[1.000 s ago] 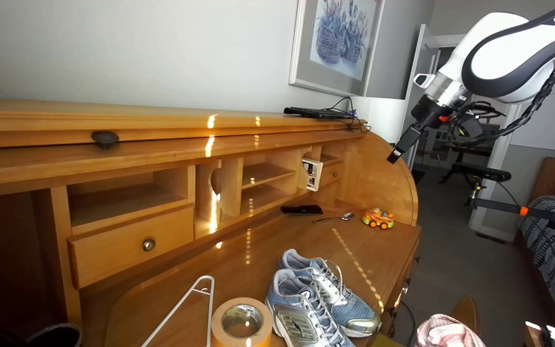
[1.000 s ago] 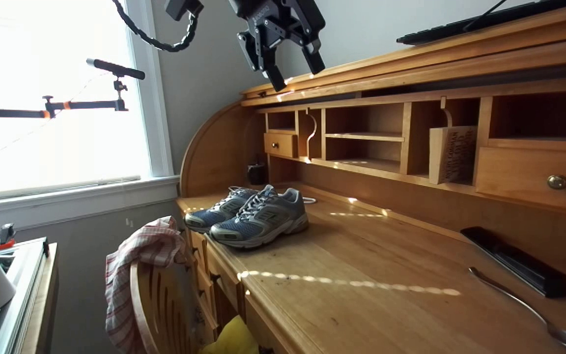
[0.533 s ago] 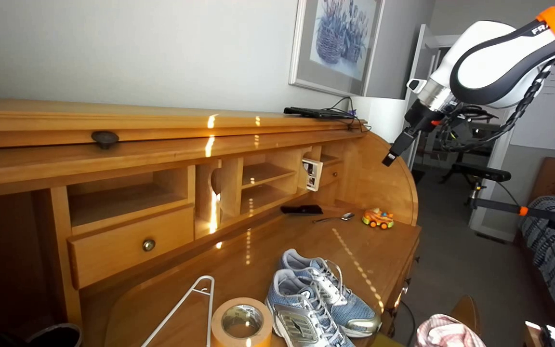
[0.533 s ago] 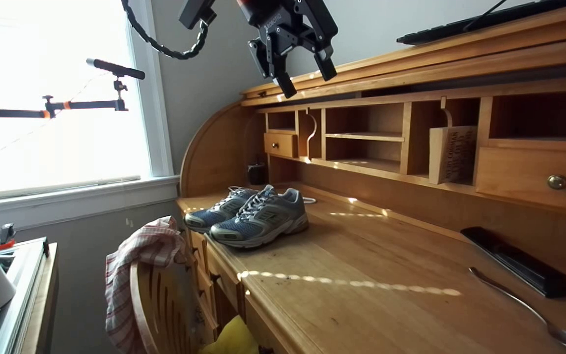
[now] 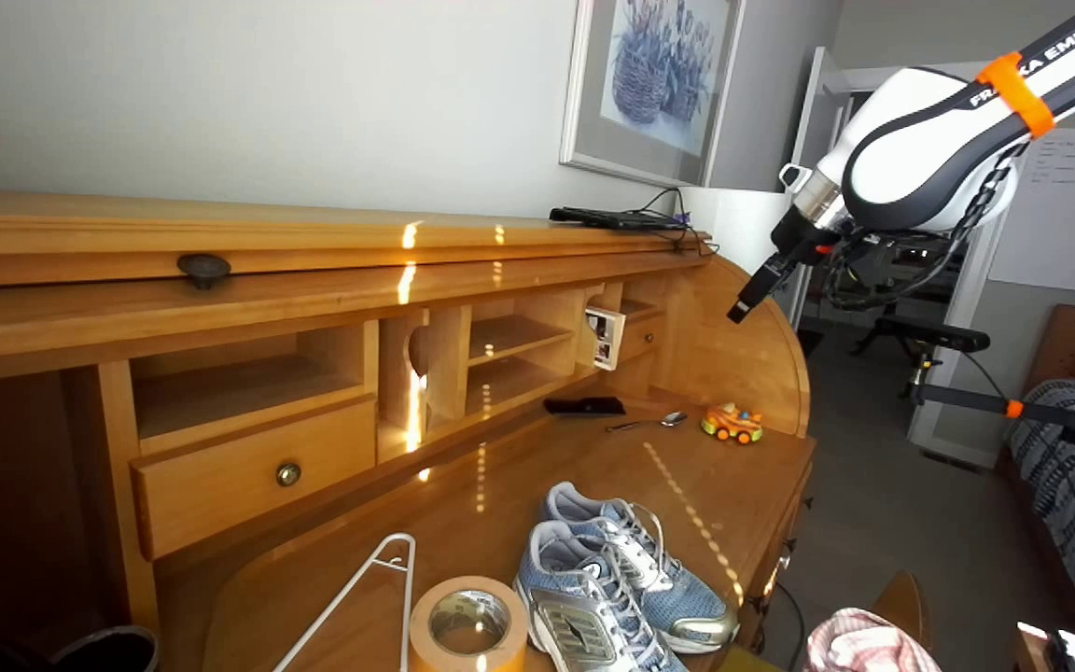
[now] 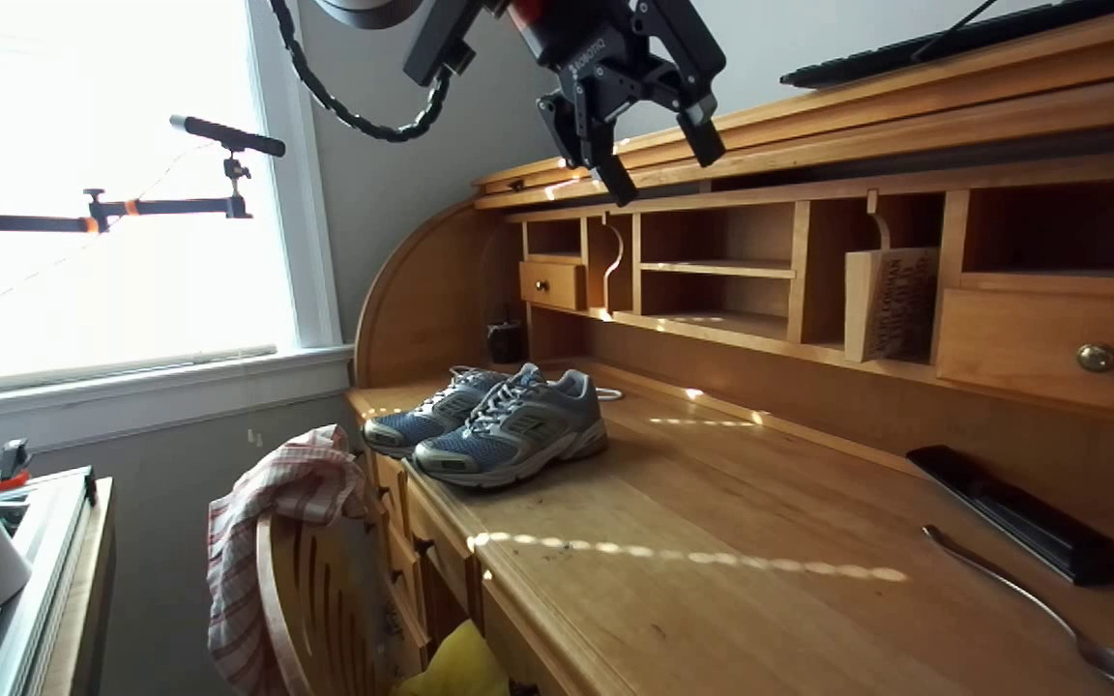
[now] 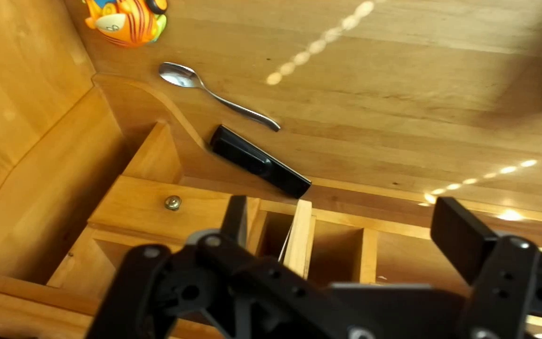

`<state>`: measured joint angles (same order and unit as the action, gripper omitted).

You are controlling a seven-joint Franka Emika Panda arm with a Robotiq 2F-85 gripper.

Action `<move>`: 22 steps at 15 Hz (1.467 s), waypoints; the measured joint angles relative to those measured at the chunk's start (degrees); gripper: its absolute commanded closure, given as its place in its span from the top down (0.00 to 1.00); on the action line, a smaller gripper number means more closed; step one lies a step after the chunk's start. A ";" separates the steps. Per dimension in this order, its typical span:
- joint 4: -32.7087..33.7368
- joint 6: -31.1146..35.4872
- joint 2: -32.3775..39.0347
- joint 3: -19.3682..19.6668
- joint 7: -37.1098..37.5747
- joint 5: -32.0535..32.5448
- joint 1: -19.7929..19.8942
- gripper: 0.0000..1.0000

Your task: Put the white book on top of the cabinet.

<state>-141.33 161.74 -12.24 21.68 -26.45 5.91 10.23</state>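
Observation:
The white book stands upright in a cubbyhole of the honey-brown cabinet, jutting out a little. In an exterior view its printed side and page edge face out. In the wrist view its pale edge shows between my fingers, farther off, its lower part hidden by the gripper. My gripper is open and empty, in the air in front of the cubbyholes, apart from the book. In an exterior view it hangs to the right of the book, pointing down and left.
A keyboard with a cable lies on the cabinet's top. On the desk surface are a black case, a spoon, a toy car, shoes, a tape roll and a white hanger. A chair with cloth stands in front.
My open gripper has moved along the cabinet toward the book's cubbyhole and slightly down: leftward in an exterior view, rightward in the other view. The book has not moved.

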 measured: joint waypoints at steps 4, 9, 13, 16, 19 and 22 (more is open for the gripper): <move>3.07 5.45 7.25 0.89 -0.96 -3.55 -0.66 1.00; 6.63 7.83 13.62 -0.04 -8.95 -16.52 -2.65 1.00; 10.53 8.24 16.95 -3.25 -19.40 -29.81 -2.70 1.00; 13.97 8.26 19.77 -5.40 -27.11 -37.42 -1.64 1.00; 17.58 8.26 23.32 -7.07 -33.03 -42.33 0.36 1.00; 21.15 8.26 27.10 -8.43 -36.90 -44.93 2.63 1.00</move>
<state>-120.18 169.99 14.87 13.25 -63.36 -39.02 12.85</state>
